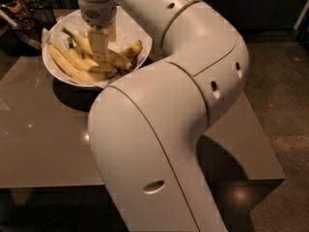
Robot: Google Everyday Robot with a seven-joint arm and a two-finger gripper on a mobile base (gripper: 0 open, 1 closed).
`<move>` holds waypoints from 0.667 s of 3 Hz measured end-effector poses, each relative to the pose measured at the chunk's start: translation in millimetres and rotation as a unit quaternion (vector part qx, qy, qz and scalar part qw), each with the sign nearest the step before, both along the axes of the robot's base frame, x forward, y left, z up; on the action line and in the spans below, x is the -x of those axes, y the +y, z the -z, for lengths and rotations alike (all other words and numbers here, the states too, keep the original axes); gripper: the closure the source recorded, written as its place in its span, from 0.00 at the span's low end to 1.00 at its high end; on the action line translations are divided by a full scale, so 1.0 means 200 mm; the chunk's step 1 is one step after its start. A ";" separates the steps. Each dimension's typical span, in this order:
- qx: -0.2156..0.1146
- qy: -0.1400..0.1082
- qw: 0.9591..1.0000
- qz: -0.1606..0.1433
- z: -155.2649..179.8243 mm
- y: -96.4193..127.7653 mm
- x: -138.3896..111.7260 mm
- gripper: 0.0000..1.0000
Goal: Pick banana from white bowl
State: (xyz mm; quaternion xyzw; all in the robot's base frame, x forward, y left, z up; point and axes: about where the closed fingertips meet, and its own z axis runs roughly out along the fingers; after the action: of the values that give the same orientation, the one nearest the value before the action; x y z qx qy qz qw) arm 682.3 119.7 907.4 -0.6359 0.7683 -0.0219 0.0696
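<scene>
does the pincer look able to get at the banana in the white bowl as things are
Probably yes. The pincer hangs straight down inside the bowl, right at the banana, with nothing above in the way. Other bananas lie close beside it, so a clean grip may be tight.

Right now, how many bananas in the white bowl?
5 bananas visible in the white bowl: two long at left, one green-stemmed at back, two at right. The gripper is down among them; more may be hidden.

banana left of tool, in white bowl, on table
</scene>
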 end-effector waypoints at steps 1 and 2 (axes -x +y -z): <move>0.001 0.013 1.000 -0.002 0.06 0.02 -0.01 0.35; 0.001 0.018 1.000 0.000 0.08 0.03 -0.02 0.54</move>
State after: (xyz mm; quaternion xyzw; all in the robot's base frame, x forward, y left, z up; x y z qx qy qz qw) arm 686.2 125.1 892.2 -0.6365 0.7692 -0.0113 0.0555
